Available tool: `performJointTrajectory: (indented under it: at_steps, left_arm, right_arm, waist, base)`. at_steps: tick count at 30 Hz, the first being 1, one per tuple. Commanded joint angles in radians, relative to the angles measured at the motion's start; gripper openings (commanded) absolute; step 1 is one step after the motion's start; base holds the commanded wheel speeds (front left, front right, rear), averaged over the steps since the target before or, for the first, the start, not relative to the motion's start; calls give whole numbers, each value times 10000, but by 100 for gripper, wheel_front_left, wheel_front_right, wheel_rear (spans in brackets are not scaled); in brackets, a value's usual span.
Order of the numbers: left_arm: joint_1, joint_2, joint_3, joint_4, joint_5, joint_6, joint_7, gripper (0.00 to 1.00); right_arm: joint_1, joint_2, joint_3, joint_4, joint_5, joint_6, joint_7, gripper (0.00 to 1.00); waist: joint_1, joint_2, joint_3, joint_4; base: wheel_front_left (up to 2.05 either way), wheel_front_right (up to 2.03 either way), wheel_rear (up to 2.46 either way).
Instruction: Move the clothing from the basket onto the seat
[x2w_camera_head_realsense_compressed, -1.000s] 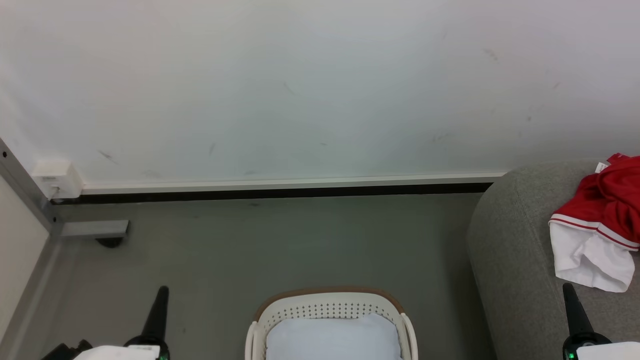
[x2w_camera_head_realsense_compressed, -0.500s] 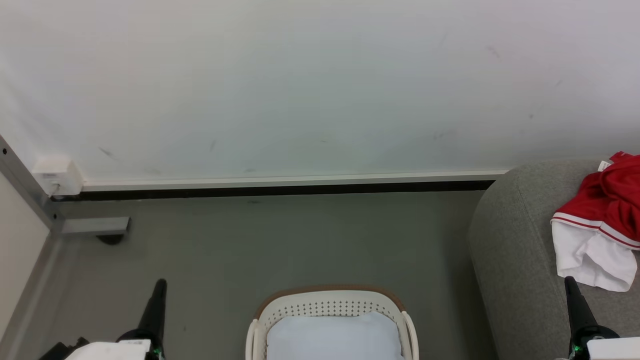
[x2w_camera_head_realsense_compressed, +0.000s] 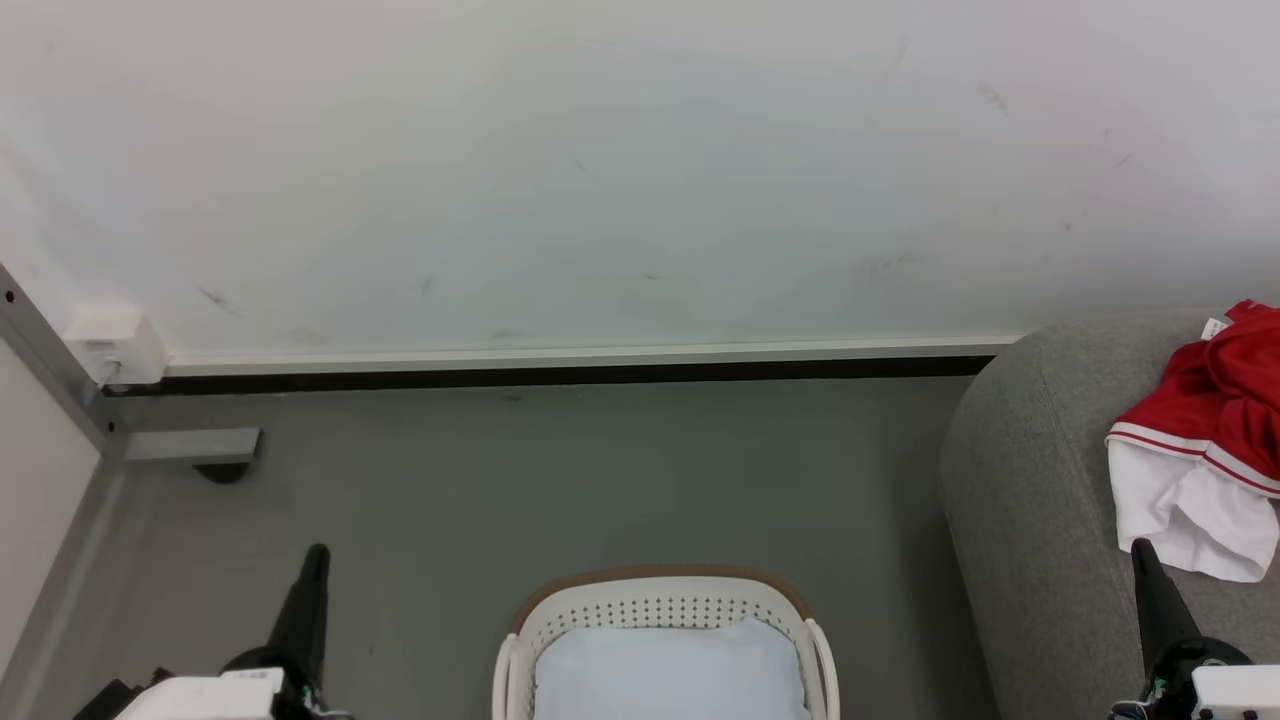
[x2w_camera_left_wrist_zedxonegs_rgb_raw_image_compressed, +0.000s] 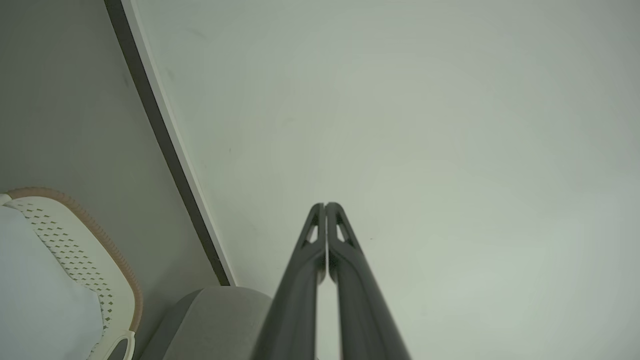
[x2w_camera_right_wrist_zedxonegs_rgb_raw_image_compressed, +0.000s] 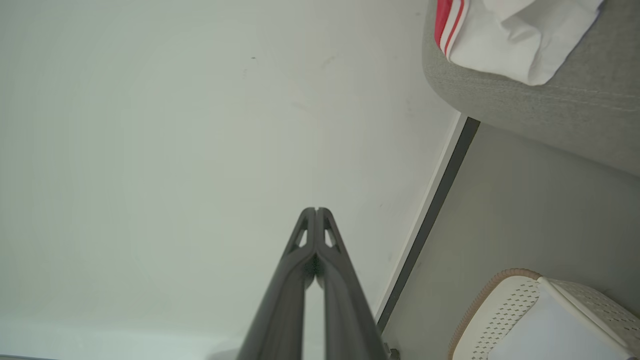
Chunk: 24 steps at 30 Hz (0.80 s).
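Head view first. The clothing (x2w_camera_head_realsense_compressed: 1225, 400), red with a white hem, is lying in a heap on the seat (x2w_camera_head_realsense_compressed: 1020, 500), a bit in from the rounded edge that faces the basket (x2w_camera_head_realsense_compressed: 660, 578). The basket sits on the floor (x2w_camera_head_realsense_compressed: 560, 480), well apart from the heap. All I can see inside it is the pale pad (x2w_camera_head_realsense_compressed: 668, 670), no red, though its near part is cut off. The left gripper (x2w_camera_head_realsense_compressed: 318, 552) hangs over the floor off the basket's left side. The right gripper (x2w_camera_head_realsense_compressed: 1140, 546) has its tip just below the white hem, and I can't tell whether it touches the cloth. Both look pinched to a single point.

Left wrist view: the jaws are pressed flat together with nothing between them, pointing at the bare wall (x2w_camera_left_wrist_zedxonegs_rgb_raw_image_compressed: 450, 125). The basket's brown rim and the pad are off in the corner.

Right wrist view: same deal, fingers (x2w_camera_right_wrist_zedxonegs_rgb_raw_image_compressed: 300, 280) tight together and empty. The white hem lies a bit in from the seat's rounded edge.

My read is that we're at the tail end, with the transfer looking done and the arms parked. Before calling it, I'd tip the head down and check the hidden part of the basket. If anything red turns up, that means opening one gripper and reaching in past the rim without snagging the pad.
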<state>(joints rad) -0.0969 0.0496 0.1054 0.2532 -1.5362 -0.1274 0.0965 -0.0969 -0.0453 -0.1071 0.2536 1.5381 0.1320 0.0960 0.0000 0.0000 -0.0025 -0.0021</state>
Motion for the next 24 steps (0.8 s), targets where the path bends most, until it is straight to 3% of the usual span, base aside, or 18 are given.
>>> performJointTrajectory:
  at_steps: [1,10,24]
  left_arm:
    - [-113,23,59,-47,-259,-55,61,0]
    - [-174,14,119,-106,-840,-52,211,0]
    - [-167,15,113,-104,-826,-51,215,0]
  right_arm:
    - [-103,-85,-49,-84,163,-22,66,0]
    - [-184,-85,-98,-127,775,-24,213,0]
    - [-182,-84,-95,-120,755,-24,221,0]
  waist:
    - [0,0,4,2]
    - [0,0,54,20]
    - [0,0,56,21]
  base:
    - [0,0,0]
    - [0,0,0]
    - [0,0,0]
